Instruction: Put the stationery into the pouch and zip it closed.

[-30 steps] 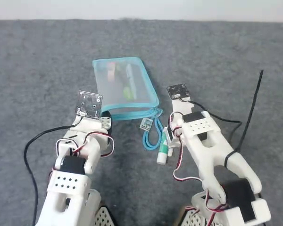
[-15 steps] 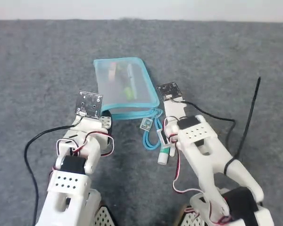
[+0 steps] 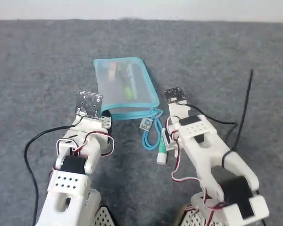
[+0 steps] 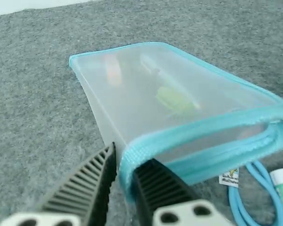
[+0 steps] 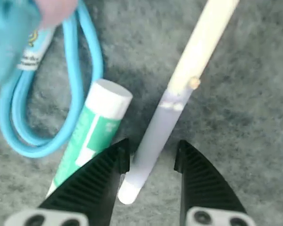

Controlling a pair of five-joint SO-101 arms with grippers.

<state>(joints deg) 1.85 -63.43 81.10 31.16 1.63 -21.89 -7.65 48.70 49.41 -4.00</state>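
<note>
A translucent pouch (image 3: 125,87) with a teal zip edge lies on the grey carpet, with pink, green and white items inside. My left gripper (image 4: 125,176) is shut on the pouch (image 4: 179,113) at the near corner of its open zip edge. My right gripper (image 5: 148,162) is open and low over the carpet, with a lavender and cream pen (image 5: 179,80) lying between its fingers. A green and white glue stick (image 5: 92,134) lies just beside that pen. From above, the glue stick (image 3: 161,153) pokes out beside the right gripper (image 3: 168,137).
The pouch's blue cord loop (image 3: 151,136) and a small tag (image 3: 145,124) lie between the arms, close to the glue stick. A black cable (image 3: 245,103) runs along the right. Open carpet lies beyond the pouch and to both sides.
The right arm swung left toward the pouch, then came partly back over the pen and glue stick. The left arm and the pouch have kept still.
</note>
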